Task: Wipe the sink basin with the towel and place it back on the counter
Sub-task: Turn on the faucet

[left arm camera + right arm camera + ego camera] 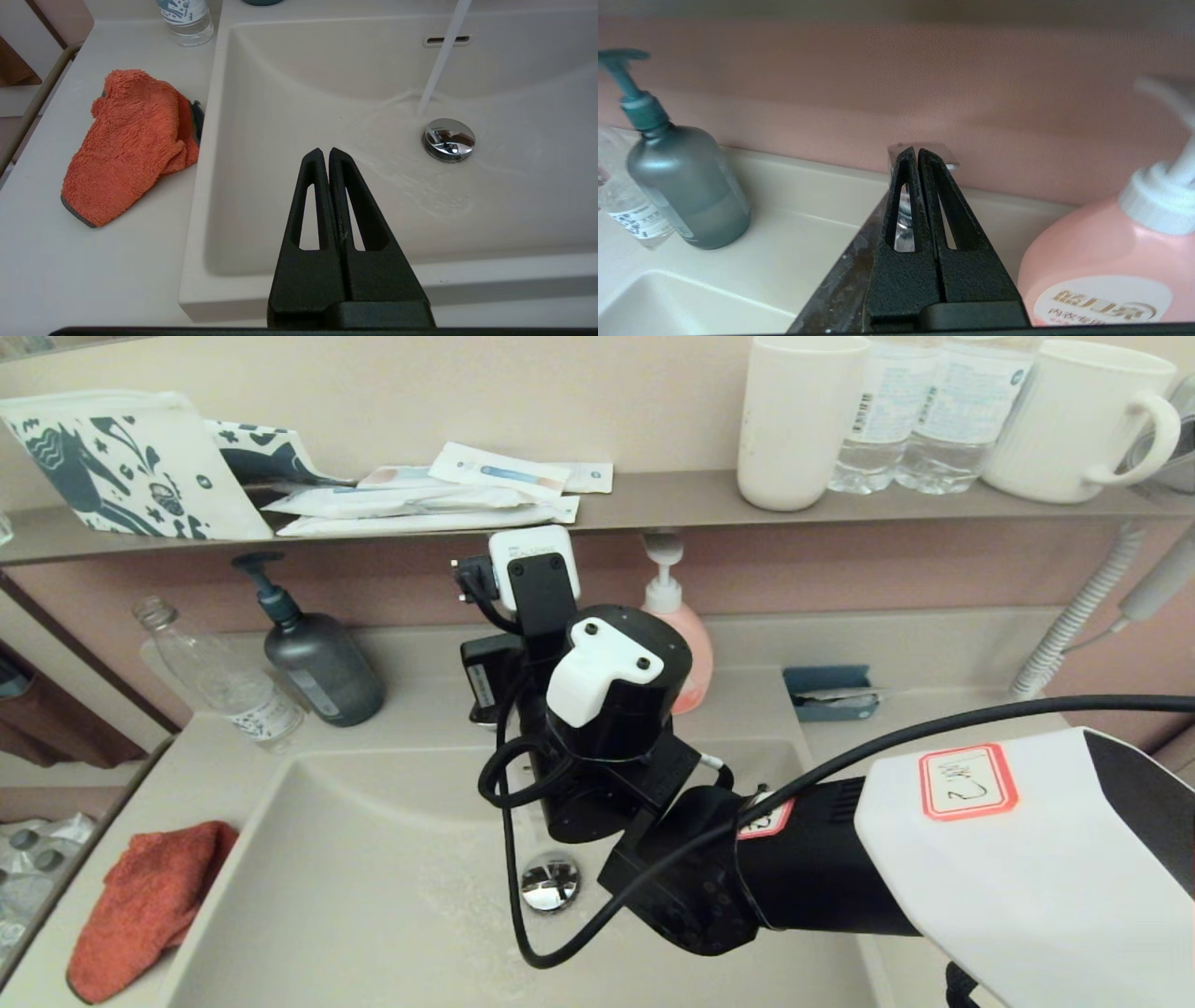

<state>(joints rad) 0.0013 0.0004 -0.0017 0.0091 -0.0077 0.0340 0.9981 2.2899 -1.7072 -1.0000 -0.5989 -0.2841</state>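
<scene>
Two grippers, neither carrying anything. My right gripper [916, 154] has its fingers pressed together, tips at the chrome faucet lever [924, 156] behind the sink basin [373, 896]; I cannot tell whether they touch it. My left gripper [325, 154] is likewise closed and empty, parked above the basin's near edge.

Water stream [439, 70] is running, hitting beside the drain plug [449, 139] and spreading across the basin floor.

Towel [145, 905] lies crumpled on the counter [201, 747] at the basin's left rim, untouched, well apart from both grippers. Wiping not yet begun, by my reckoning.

Risks from here:
- Closed tips could slide off the smooth lever, leaving the tap running.
- My right arm reaches between the grey pump bottle [686, 186] and the pink soap bottle [1101, 261]. The pink one is just beside my wrist; a sideways swing may topple it into the basin.
- Wet basin means a soaked towel: heavier, likely to drip on the counter when returned.
- Towel sits near the counter's outer edge; a clumsy pinch may push it off instead of lifting it.
- Loose cable [509, 859] hangs low over the basin near the water and might snag.
</scene>
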